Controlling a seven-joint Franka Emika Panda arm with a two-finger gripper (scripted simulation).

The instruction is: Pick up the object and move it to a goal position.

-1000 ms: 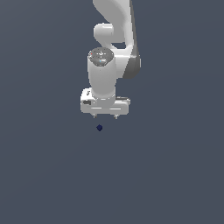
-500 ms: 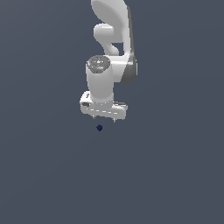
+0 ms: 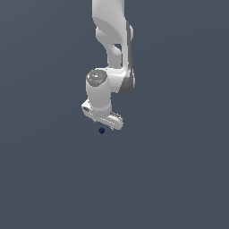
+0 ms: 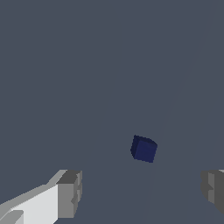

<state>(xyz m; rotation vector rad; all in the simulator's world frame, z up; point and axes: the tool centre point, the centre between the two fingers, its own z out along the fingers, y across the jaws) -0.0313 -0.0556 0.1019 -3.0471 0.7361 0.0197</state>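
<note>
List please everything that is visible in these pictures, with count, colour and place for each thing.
object: one, dark navy blue, small and blocky in the wrist view, lying on the floor just below the gripper in the exterior view, touching nothing.
floor: one, plain grey-blue, fills the whole background.
arm: one, white, comes down from the top of the exterior view.
gripper: one, white body, directly above the object.
fingers: two, grey, spread wide apart, holding nothing; the object lies ahead of the gap between them.

A plain slate-grey floor (image 3: pixel 49 179) carries one navy cube (image 3: pixel 101 130).
</note>
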